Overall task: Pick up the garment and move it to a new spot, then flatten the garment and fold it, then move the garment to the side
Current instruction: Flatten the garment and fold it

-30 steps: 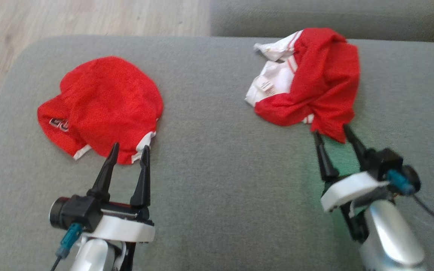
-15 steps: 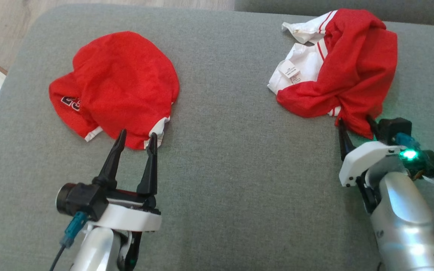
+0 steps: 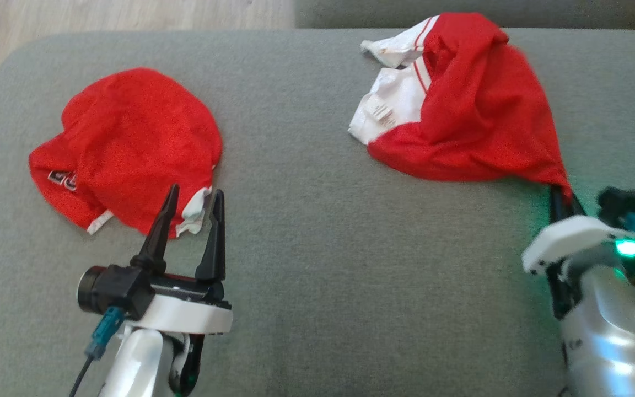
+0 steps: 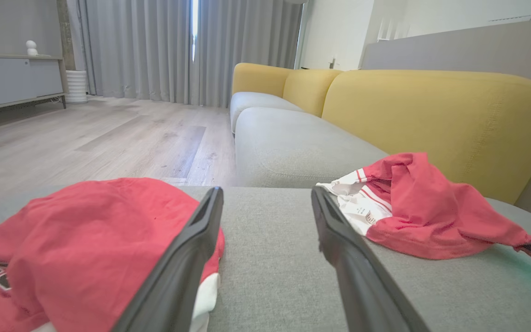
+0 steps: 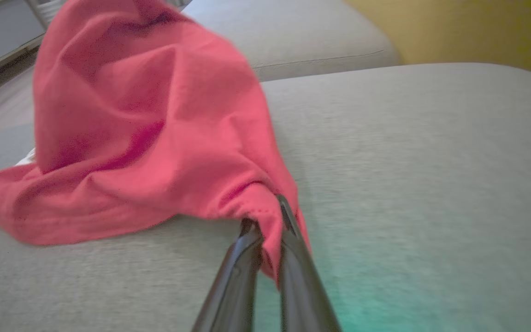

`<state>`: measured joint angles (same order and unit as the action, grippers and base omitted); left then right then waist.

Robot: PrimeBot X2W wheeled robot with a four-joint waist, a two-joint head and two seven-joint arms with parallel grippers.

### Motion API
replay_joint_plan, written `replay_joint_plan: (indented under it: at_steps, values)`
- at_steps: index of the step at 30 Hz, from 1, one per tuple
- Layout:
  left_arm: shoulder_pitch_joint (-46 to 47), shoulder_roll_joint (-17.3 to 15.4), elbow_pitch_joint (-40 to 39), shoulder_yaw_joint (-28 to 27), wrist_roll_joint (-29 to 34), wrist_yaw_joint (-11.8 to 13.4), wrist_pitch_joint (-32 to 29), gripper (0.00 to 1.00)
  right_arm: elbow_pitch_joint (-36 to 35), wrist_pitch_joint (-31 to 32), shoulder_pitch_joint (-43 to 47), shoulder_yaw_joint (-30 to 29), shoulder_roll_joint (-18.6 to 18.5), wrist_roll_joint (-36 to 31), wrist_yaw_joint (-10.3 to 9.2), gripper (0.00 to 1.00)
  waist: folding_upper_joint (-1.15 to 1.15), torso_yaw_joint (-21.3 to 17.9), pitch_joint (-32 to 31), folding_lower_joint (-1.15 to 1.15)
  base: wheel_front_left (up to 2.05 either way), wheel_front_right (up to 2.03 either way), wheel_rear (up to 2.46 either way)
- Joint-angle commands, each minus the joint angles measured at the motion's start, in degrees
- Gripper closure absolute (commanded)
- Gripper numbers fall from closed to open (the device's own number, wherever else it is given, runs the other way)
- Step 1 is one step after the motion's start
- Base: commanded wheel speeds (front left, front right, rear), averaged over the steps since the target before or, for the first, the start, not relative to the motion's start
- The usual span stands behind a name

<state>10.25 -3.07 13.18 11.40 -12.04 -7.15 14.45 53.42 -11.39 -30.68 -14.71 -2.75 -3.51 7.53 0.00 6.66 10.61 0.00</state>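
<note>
head view, near first: left tool (image 3: 195,190) at lower left, fingers apart, tips straddling the white-trimmed hem of the left garment (image 3: 130,138), gripping nothing. same as a second ago. right tool (image 3: 563,197) at lower right is what changed: a second ago it stood apart around the near corner of the right garment (image 3: 472,121), now it is pinched together on that corner. right wrist view backs this up: both fingers (image 5: 302,286) are pressed close with a fold of red cloth clamped between them. that corner is now drawn out into a taut point toward the tool, where before it hung loose. the camera also shifted, so i can't say the whole pile slid. the rest of the right garment lies crumpled on the grey cushion (image 3: 317,248), right of middle, white lining and label showing on its left side, well apart from the left garment.

reads as: grasp made, corner being tugged out to spread the cloth. letting go of it comes next; flatten, fold and side move not yet done. one-corner pinch, so the cloth may slip or trail when tugged.

farther off in left wrist view: yellow sofa back (image 4: 431,115), wood floor (image 4: 109,138).
</note>
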Motion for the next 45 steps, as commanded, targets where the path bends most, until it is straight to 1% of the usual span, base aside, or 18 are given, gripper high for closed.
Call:
replay_joint_plan:
  at_steps: [1, 4, 5, 7, 9, 12, 13, 15, 19, 21, 23, 26, 30, 35, 40, 45]
  values:
    - [1.1, -0.2, -1.5, -2.1, 0.5, -0.3, 0.5, 0.0, -2.4, -0.7, 1.0, -1.3, -0.1, -0.3, -0.04, 1.0, 0.0, -1.4, -1.5, 0.0, 0.0, 0.0, 0.0]
    - [0.4, -0.1, -1.5, -2.4, 0.5, -0.3, 0.5, 0.0, -4.0, 0.1, 2.7, -6.0, -0.1, -0.5, -0.04, 1.0, 0.0, -2.5, -2.5, 0.0, 0.0, 0.0, 0.0]
    - [-0.1, -0.1, -1.4, -2.7, 0.5, -0.3, 0.5, 0.0, -4.9, 0.6, 3.4, -7.7, -0.1, -0.8, -0.04, 0.01, 0.0, -3.1, -3.1, 0.0, 0.0, 0.0, 0.0]
    - [-0.4, -0.1, -1.3, -2.6, 0.6, -0.3, 0.5, 0.0, -5.6, 0.5, 3.7, -7.8, -0.1, -0.2, -0.04, 0.0, 0.0, -3.4, -3.5, 0.0, 0.0, 0.0, 0.0]
    - [-0.5, 0.0, -1.2, -2.5, 0.6, -0.3, 0.5, 0.0, -6.8, -0.4, 4.0, -6.7, -0.1, 0.1, -0.04, 0.0, 0.0, -3.6, -4.0, 0.0, 0.0, 0.0, 0.0]
    - [-0.7, 0.0, -1.3, -2.6, 0.5, -0.3, 0.5, 0.0, -9.3, -2.3, 4.6, -1.7, -0.1, 2.9, -0.04, 0.0, 0.0, -3.7, -4.6, 0.0, 0.0, 0.0, 0.0]
    - [-0.7, 0.0, -1.3, -2.6, 0.5, -0.3, 0.5, 0.0, -9.3, -2.3, 4.6, -1.7, -0.1, 2.9, -0.04, 0.0, 0.0, -3.7, -4.6, 0.0, 0.0, 0.0, 0.0]
    - [-0.8, 0.0, -1.5, -2.8, 0.5, -0.3, 0.5, 0.0, -12.4, -3.1, 5.8, 3.7, -0.1, 5.9, -0.04, 0.0, 0.0, -3.7, -5.0, 0.0, 0.0, 0.0, 0.0]
    - [-1.3, 0.0, -1.9, -2.8, 0.3, -0.3, 0.5, 0.0, -21.9, -3.6, 10.7, 13.7, -0.1, 10.3, -0.04, 0.0, 0.0, -3.6, -5.7, 0.0, 0.0, 0.0, 0.0]
    - [-1.5, 0.1, -2.0, -2.7, 0.3, -0.3, 0.5, 0.0, -27.1, -3.6, 14.0, 17.4, -0.1, 11.7, -0.04, 0.0, 0.0, -3.3, -6.0, 0.0, 0.0, 0.0, 0.0]
    - [-1.8, 0.1, -2.2, -2.7, 0.3, -0.3, 0.5, 0.0, -30.7, -3.6, 17.4, 20.3, -0.1, 12.9, -0.04, 0.0, 0.0, -3.0, -6.2, 0.0, 0.0, 0.0, 0.0]
    - [-2.0, 0.1, -2.3, -2.4, 0.3, -0.3, 0.5, 0.0, -32.5, -3.6, 20.9, 23.2, -0.1, 13.4, -0.04, 0.0, 0.0, -2.4, -6.3, 0.0, 0.0, 0.0, 0.0]
    - [-1.8, 0.1, -2.6, -1.7, 0.2, -0.3, 0.5, 0.0, -32.8, -3.6, 21.1, 24.7, -0.1, 11.9, -0.04, 0.0, 0.0, -1.2, -5.3, 0.0, 0.0, 0.0, 0.0]
    - [-0.9, 0.1, -2.6, -1.1, 0.0, -0.3, 0.5, 0.0, -29.7, -1.6, 17.2, 26.0, -0.1, 8.3, -0.04, 0.0, 0.0, 1.1, -2.9, 0.0, 0.0, 0.0, 0.0]
    - [0.9, 0.1, -2.5, 0.2, -0.7, -0.3, 0.5, 0.0, -24.2, 2.9, 11.6, 26.0, -0.1, 4.1, -0.04, 0.0, 0.0, 3.9, 0.5, 0.0, 0.0, 0.0, 0.0]
    - [2.1, 0.2, -2.2, 1.0, -1.4, -0.3, 0.5, 0.0, -17.5, 5.8, 7.1, 24.0, -0.1, -0.1, -0.04, 0.0, 0.0, 6.2, 2.8, 0.0, 0.0, 0.0, 0.0]
